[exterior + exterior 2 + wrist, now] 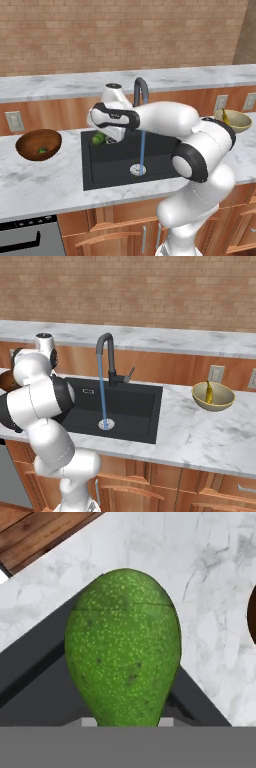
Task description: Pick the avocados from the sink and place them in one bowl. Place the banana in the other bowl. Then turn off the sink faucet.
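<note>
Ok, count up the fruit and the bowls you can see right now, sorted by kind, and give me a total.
Avocados: 2, one in the dark wooden bowl, one held by the claw over the sink corner
Bananas: 1, in the pale bowl
Bowls: 2, dark wooden bowl, pale bowl
Total: 5

White marble counter (45, 185) carries brown bowl (38, 144) and beige bowl (233, 120).

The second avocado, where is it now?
The second avocado sits in the shut gripper, above the sink's back-left corner in the left base view, right of the brown bowl.
</note>
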